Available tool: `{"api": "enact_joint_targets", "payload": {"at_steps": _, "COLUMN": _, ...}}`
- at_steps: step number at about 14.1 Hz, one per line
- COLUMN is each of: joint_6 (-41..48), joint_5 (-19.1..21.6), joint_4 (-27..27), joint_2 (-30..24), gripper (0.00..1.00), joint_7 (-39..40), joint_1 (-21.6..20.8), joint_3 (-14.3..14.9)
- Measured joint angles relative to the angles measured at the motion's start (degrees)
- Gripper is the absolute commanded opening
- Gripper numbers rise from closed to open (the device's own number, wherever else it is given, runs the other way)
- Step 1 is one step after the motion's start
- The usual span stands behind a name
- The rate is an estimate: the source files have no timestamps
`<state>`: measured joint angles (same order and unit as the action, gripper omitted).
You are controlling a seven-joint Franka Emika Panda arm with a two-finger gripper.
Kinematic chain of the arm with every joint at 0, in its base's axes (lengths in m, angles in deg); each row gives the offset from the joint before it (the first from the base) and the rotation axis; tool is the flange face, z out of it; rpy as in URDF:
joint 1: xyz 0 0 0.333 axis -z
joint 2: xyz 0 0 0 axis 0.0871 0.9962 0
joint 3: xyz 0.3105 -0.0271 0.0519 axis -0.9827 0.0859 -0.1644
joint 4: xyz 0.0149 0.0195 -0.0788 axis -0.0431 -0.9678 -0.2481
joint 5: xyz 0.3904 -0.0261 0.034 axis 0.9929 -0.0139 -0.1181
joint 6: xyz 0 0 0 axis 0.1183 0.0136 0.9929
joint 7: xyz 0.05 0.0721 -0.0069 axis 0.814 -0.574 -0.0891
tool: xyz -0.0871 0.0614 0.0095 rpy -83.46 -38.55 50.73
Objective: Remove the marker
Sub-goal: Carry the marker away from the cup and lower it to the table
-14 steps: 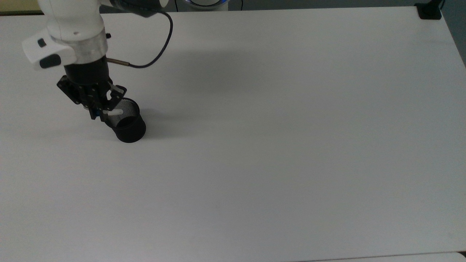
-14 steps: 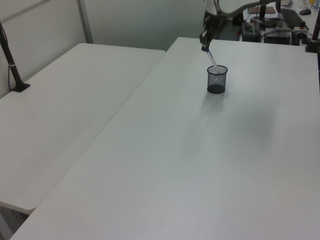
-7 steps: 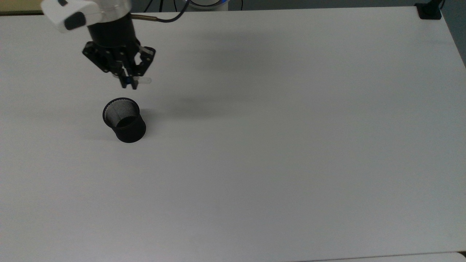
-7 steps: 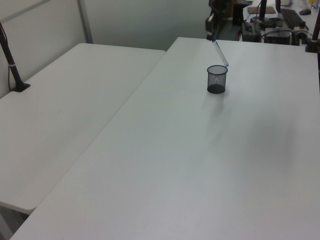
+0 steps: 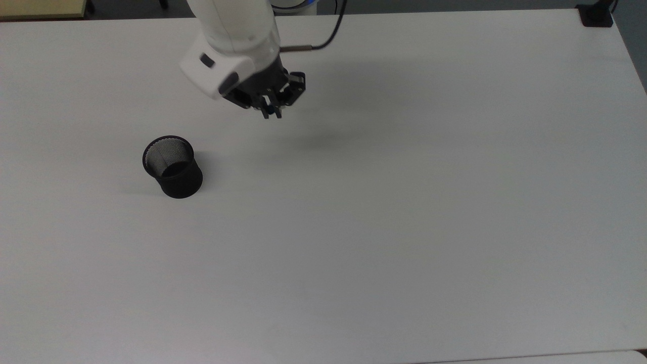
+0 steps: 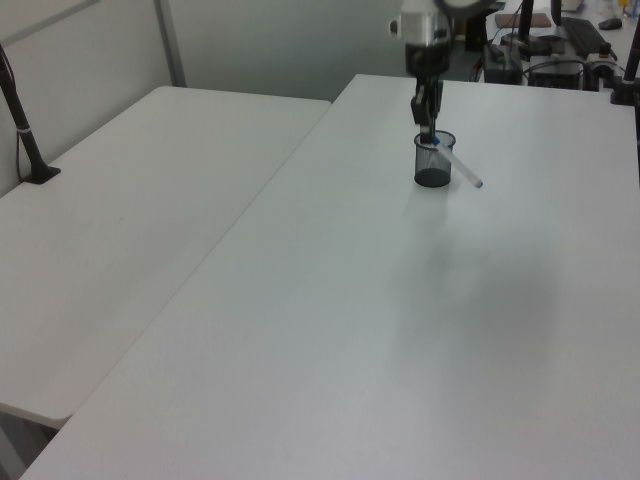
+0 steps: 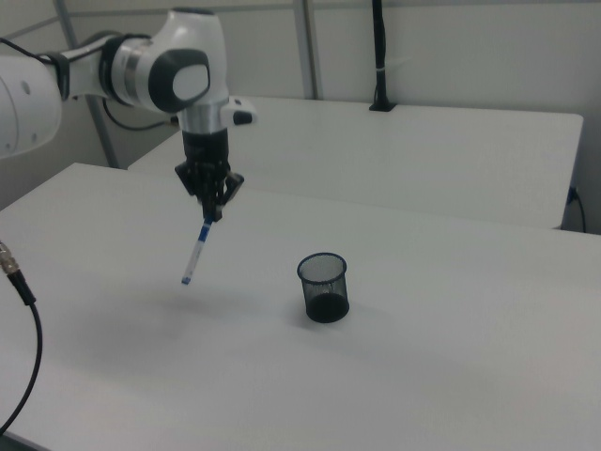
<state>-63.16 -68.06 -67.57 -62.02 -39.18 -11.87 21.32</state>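
My gripper [image 5: 270,112] hangs above the white table [image 5: 404,202], to the top view's upper right of the black mesh cup [image 5: 173,167]. It is shut on the blue-capped end of the marker [image 7: 196,252]. The slim white marker slants down below the fingers, clear of the table and outside the cup [image 7: 324,287]. In the left view the gripper [image 6: 428,120] is above the cup [image 6: 434,160], and the marker's barrel [image 6: 463,169] reaches out to the cup's right. From the top, just a blue speck of the marker [image 5: 271,107] shows between the fingers. The cup stands upright, with nothing seen inside.
A second white table [image 6: 120,220] adjoins on the left view's left, with a black clamped post [image 6: 20,120] on it. A black clamp [image 5: 596,15] sits at the top view's far right corner. A dark cable [image 7: 21,291] hangs at the right view's left edge.
The gripper lifted the marker out of the cup, then carried it toward the top view's right. The cup has stayed where it was.
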Motion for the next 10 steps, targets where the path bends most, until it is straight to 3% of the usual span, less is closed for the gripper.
{"api": "enact_joint_targets", "payload": {"at_steps": 3, "joint_6": -0.01, "joint_5": 0.0, "joint_4": -0.45, "joint_2": 5.07, "gripper": 0.07, "joint_7": 0.01, "joint_1": -0.99, "joint_3": -0.04}}
{"api": "enact_joint_targets", "payload": {"at_steps": 5, "joint_6": -0.04, "joint_5": 0.0, "joint_4": -0.47, "joint_2": 7.61, "gripper": 0.16, "joint_7": 0.2, "joint_1": -0.98, "joint_3": -0.03}}
{"api": "enact_joint_targets", "payload": {"at_steps": 8, "joint_6": -0.05, "joint_5": 0.0, "joint_4": -0.57, "joint_2": 9.72, "gripper": 0.4, "joint_7": 0.26, "joint_1": -1.06, "joint_3": -0.06}}
{"api": "enact_joint_targets", "payload": {"at_steps": 9, "joint_6": -0.08, "joint_5": 0.0, "joint_4": -0.58, "joint_2": 10.23, "gripper": 0.58, "joint_7": 0.26, "joint_1": -1.06, "joint_3": -0.06}}
{"api": "enact_joint_targets", "payload": {"at_steps": 10, "joint_6": -0.16, "joint_5": 0.0, "joint_4": -0.58, "joint_2": 10.78, "gripper": 0.66, "joint_7": 0.28, "joint_1": -1.06, "joint_3": -0.06}}
